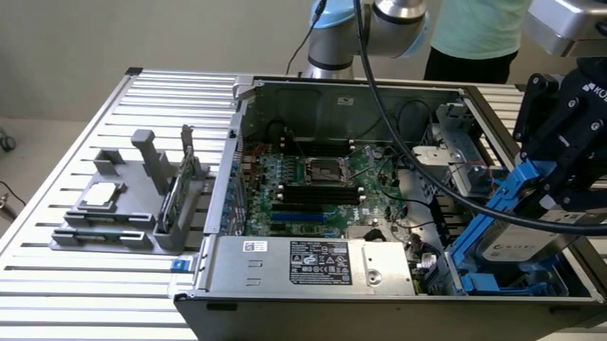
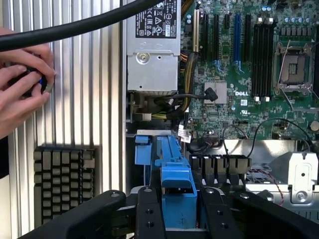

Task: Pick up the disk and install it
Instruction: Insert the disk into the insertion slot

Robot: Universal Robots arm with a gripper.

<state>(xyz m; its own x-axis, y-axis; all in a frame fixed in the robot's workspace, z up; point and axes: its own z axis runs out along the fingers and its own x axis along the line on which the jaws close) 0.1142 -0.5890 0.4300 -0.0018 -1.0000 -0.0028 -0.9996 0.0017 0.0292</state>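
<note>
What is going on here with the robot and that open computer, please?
The gripper is shut on the disk, gripping its blue bracket, and holds it tilted over the corner of the open computer case on the exterior view's right. The disk is not seated yet. A person's hands hold a small dark object beside the case.

exterior view high over computer case [image 1: 313,106], wrist view close, motherboard [image 1: 370,167] shared
</note>
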